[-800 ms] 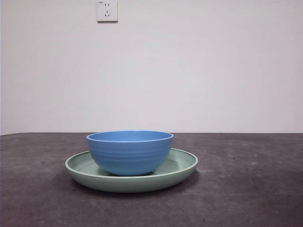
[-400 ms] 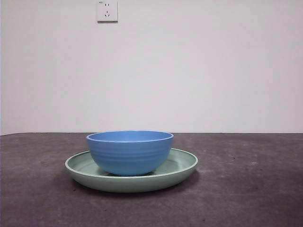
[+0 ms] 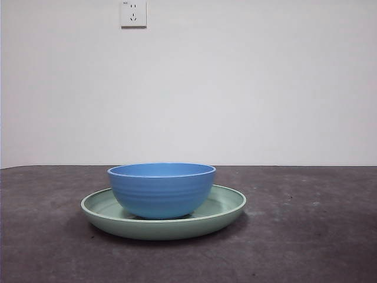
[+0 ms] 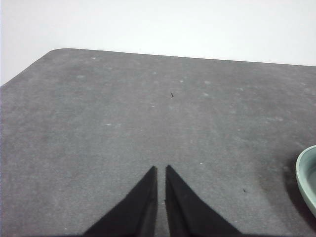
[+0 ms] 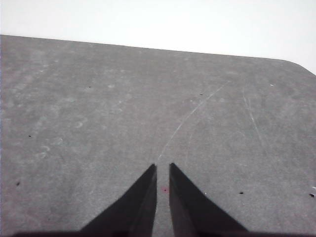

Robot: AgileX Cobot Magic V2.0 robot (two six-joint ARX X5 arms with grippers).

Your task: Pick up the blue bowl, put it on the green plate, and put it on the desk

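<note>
Dark desk (image 3: pixel 306 236): blue bowl (image 3: pixel 161 190) on green plate (image 3: pixel 227 203); both jaws clenched, empty.

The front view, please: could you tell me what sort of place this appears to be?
Probably a plain indoor test bench, not a kitchen: a bare white wall with one socket, a rough dark grey desk, and only a blue bowl on a green plate.

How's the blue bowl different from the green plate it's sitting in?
The blue bowl is deep with steep, faintly ridged walls; the green plate is shallow with a low raised rim. The bowl is narrower, the plate wider, its rim showing on both sides. The bowl is medium blue, the plate pale mint green. The bowl rests on the plate, and the plate on the desk. Both are round, upright and empty as far as visible.
</note>
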